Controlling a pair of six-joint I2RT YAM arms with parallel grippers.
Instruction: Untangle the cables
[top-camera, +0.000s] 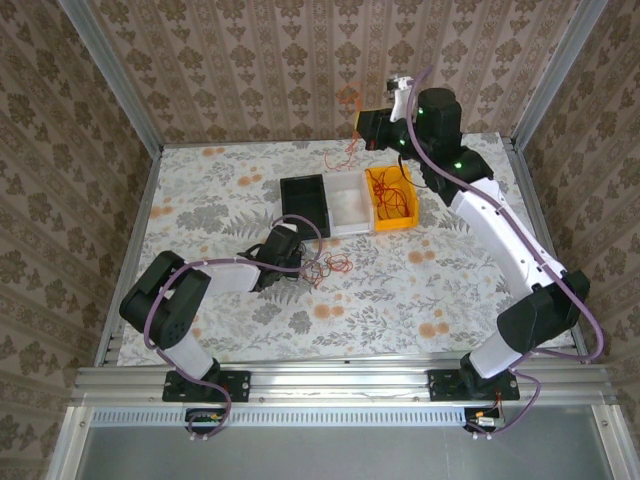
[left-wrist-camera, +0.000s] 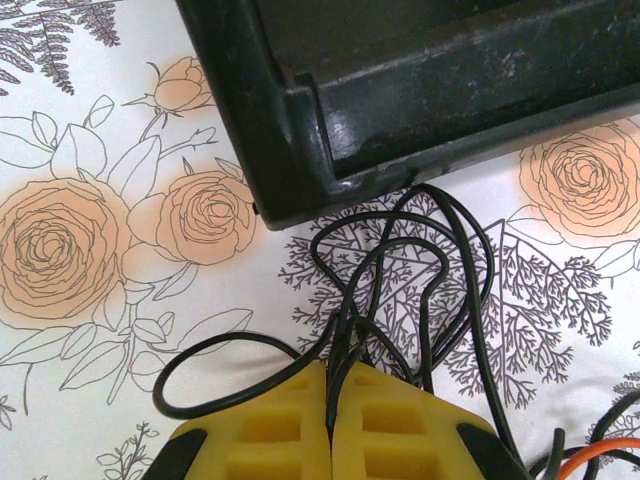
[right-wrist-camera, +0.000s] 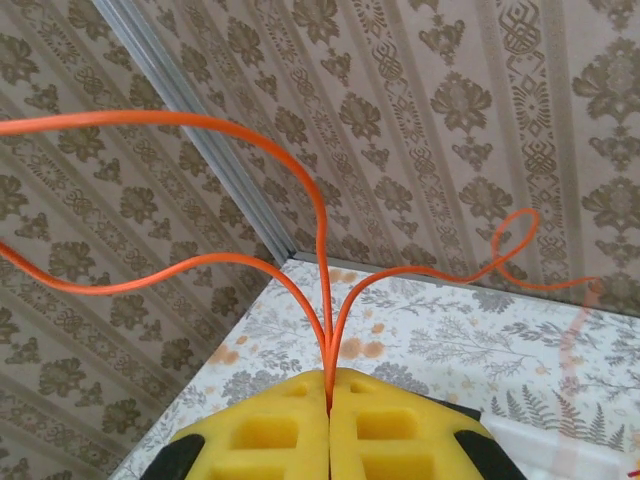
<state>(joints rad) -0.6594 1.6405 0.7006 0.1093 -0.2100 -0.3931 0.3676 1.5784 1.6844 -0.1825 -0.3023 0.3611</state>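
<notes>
A loose tangle of red and black cables (top-camera: 325, 266) lies on the floral table just right of my left gripper (top-camera: 290, 246). In the left wrist view the yellow fingers (left-wrist-camera: 280, 420) are shut on several looped black cables (left-wrist-camera: 420, 270), and an orange strand (left-wrist-camera: 600, 455) shows at the lower right. My right gripper (top-camera: 366, 125) is raised high near the back wall. It is shut on one orange-red cable (right-wrist-camera: 320, 230), whose strands fan out from the pads and hang down over the table (top-camera: 350, 150). More red cables (top-camera: 392, 195) lie in the yellow bin.
Three bins stand in a row mid-table: black (top-camera: 305, 205), white (top-camera: 350, 200) and yellow (top-camera: 410, 222). The black bin's corner (left-wrist-camera: 300, 150) sits close in front of my left gripper. Wallpapered walls and metal frame posts (right-wrist-camera: 190, 110) close in the table's back and sides.
</notes>
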